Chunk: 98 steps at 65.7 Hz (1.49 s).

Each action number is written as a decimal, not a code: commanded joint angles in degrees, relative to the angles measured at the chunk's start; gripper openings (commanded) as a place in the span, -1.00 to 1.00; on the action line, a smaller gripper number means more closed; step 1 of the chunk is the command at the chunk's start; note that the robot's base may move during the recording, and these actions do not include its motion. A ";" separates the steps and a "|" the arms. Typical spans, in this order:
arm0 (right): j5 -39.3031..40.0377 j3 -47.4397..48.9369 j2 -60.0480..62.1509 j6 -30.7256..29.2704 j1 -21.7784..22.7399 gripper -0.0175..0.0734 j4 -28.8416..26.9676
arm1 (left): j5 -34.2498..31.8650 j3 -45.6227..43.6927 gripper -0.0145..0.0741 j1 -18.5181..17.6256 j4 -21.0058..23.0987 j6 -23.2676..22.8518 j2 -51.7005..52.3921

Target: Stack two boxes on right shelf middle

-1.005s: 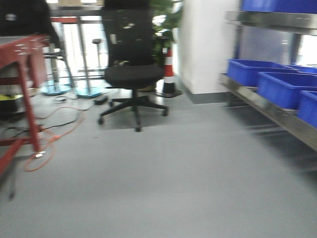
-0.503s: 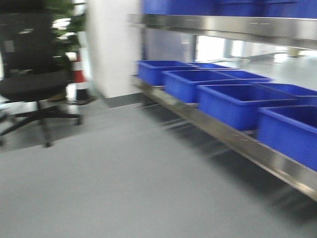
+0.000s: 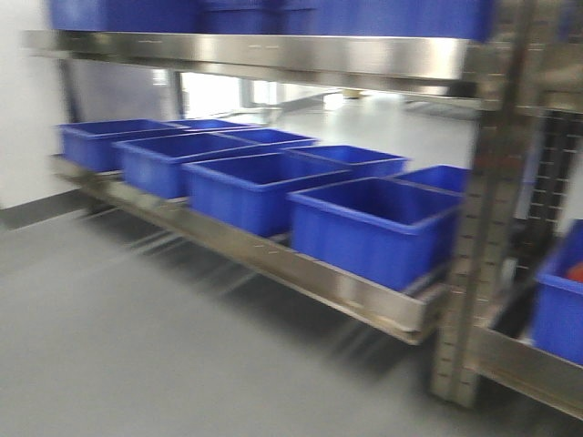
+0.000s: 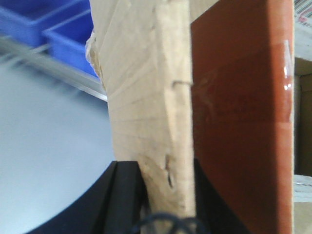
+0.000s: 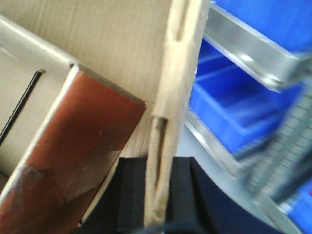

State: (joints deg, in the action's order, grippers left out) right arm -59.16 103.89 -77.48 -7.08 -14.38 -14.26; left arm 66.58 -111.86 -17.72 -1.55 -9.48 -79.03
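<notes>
My left gripper (image 4: pixel 163 168) is shut on the upright flap (image 4: pixel 146 87) of a brown cardboard box, whose reddish-brown taped face (image 4: pixel 239 122) fills the right of the left wrist view. My right gripper (image 5: pixel 158 163) is shut on the thin edge of a cardboard flap (image 5: pixel 178 63) of a box (image 5: pixel 97 39), with a taped reddish-brown panel (image 5: pixel 73 151) to its left. The stainless-steel shelf rack shows in the front view with a broad shiny upper rail (image 3: pixel 273 55) and a lower rail (image 3: pixel 301 269). Neither grippers nor boxes show in the front view.
Several blue plastic bins (image 3: pixel 373 223) stand in a row on the lower rack level, and more sit on top. A perforated steel upright (image 3: pixel 487 209) stands at the right, with another blue bin (image 3: pixel 560 300) past it. Grey floor (image 3: pixel 137 346) lies in front.
The front view has swung right: the office chair and red workbench have left the frame, the white pillar has moved to its left edge, and the steel rack with blue bins now fills it, closer.
</notes>
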 commanded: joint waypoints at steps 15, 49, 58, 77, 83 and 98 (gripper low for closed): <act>2.20 0.58 0.79 -0.97 0.43 -0.95 1.85 | -3.42 -0.85 -0.92 0.37 -0.37 0.27 1.10; 2.20 0.58 0.79 -0.97 0.43 -0.95 1.85 | -3.42 -0.85 -0.92 0.37 -0.37 0.27 1.10; 2.20 0.58 0.79 -0.97 0.43 -0.95 1.85 | -3.42 -0.85 -0.92 0.37 -0.37 0.27 1.10; 2.20 0.58 0.79 -0.97 0.43 -0.95 1.85 | -3.42 -0.85 -0.92 0.37 -0.37 0.27 1.10; 2.20 0.58 0.79 -0.97 0.43 -0.95 1.85 | -3.42 -0.85 -0.92 0.37 -0.37 0.27 1.10; 2.20 0.58 0.79 -0.97 0.43 -0.95 1.85 | -3.42 -0.85 -0.92 0.37 -0.37 0.27 1.10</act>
State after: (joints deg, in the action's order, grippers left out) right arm -59.16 103.89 -77.37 -7.08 -14.38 -14.26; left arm 66.58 -111.86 -17.72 -1.33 -9.48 -79.03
